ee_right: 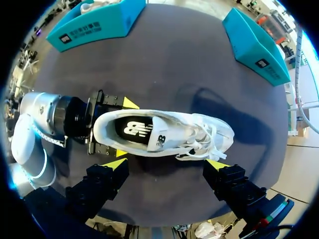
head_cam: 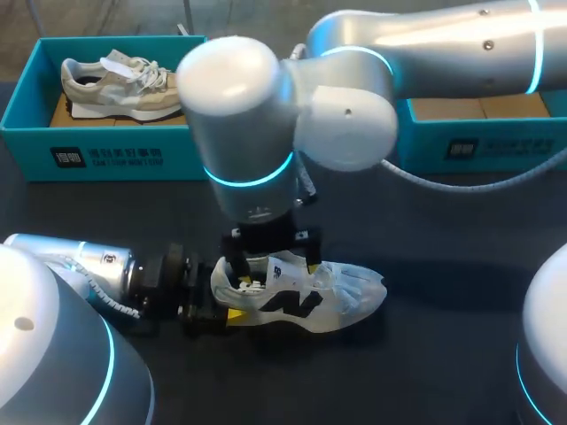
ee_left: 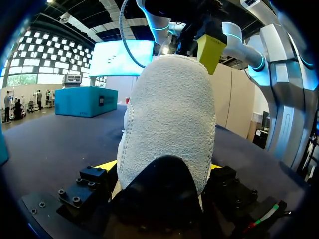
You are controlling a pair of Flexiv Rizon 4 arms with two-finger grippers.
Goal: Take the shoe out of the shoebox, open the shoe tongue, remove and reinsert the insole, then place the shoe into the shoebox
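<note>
A white shoe with a black logo stands upright on the dark table, toe to the right. My left gripper comes in low from the left and is shut on the heel, one yellow tip on each side. In the right wrist view the black insole lies inside the shoe and the tongue rests under the laces. My right gripper hangs open just above the shoe's opening, its fingers straddling it without touching.
A teal shoebox at the back left holds a beige shoe. A second teal box with cardboard inside stands at the back right, under my right arm.
</note>
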